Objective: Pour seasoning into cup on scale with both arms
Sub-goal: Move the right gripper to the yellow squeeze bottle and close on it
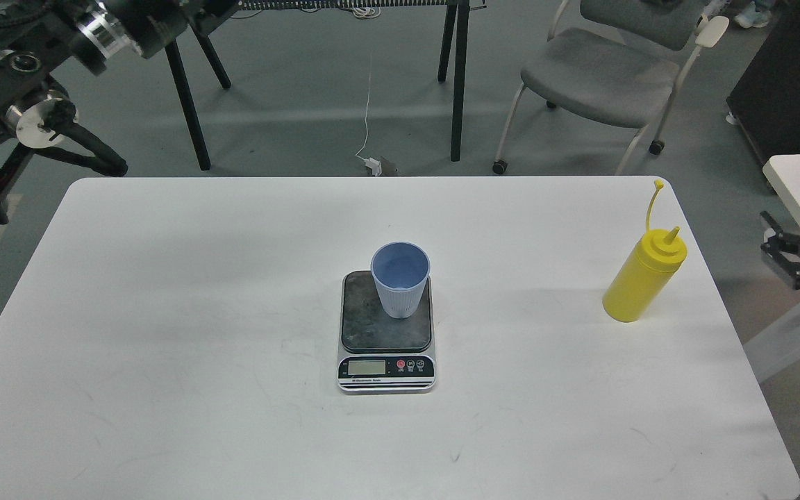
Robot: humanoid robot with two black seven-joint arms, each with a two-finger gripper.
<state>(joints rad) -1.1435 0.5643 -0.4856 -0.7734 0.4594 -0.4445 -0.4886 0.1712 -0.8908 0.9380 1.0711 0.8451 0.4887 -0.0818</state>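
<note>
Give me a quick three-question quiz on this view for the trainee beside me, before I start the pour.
1. True or false: the cup stands on the scale.
2. Multiple choice: the yellow bottle stands A) on the scale, B) on the table near its right edge, C) in a claw.
3. Fill in: the bottle's cap is ___, hanging on its strap.

Key: 1 true; 2 B; 3 off. The right claw sits past the table's right edge, holding nothing; the left claw is out of view.

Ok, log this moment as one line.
cup on scale | seasoning bottle upright, right, untouched | right gripper nearby
</note>
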